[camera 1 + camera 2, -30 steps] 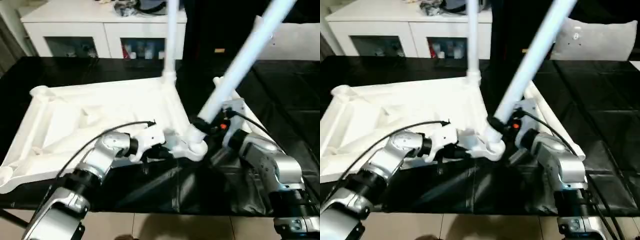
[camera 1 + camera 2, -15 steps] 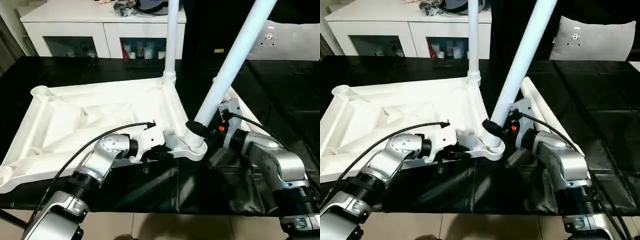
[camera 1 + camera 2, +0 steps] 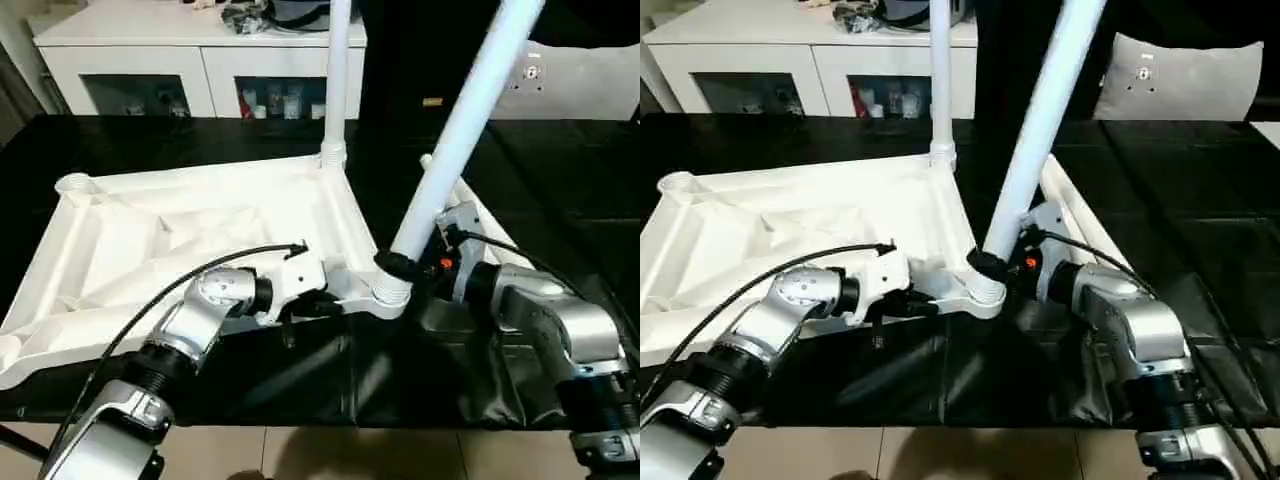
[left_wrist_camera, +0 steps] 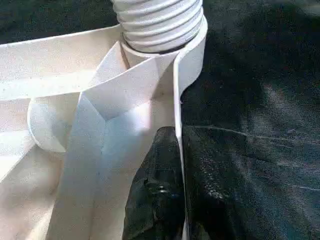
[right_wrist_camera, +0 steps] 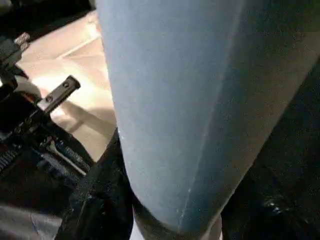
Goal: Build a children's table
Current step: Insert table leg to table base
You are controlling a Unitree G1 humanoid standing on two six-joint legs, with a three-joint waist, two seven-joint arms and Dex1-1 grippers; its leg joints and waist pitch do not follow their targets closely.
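The table top (image 3: 200,240) lies upside down on the black-covered surface (image 3: 560,200), ribbed underside up, its near right corner socket (image 3: 385,295) at the surface's front part. One leg (image 3: 335,80) already stands upright in the far right socket. A second leg (image 3: 470,120) has its threaded end in the near right socket, but it leans away to the right instead of standing straight like the first.

That lean is the main risk. If the leg is turned while tilted, the threads could cross and bind, or the end could pop out of the socket and the long leg would swing down across the surface. The right pincer (image 3: 400,268) holds this leg low down, just above the socket, its fingers closed around the shaft; a grip that low gives little leverage over so long a piece, so the leg may slip or twist in the fingers.

The left pincer (image 3: 315,305) is clamped nearly shut on the thin rim of the top, just beside the same socket. That narrow hold is all that steadies the top; if it slides off the edge, the top could rotate with the leg or shift toward the front edge of the surface. A further loose leg (image 3: 470,215) lies close behind the right arm and could be knocked. The white cabinet (image 3: 130,50) stands well behind.
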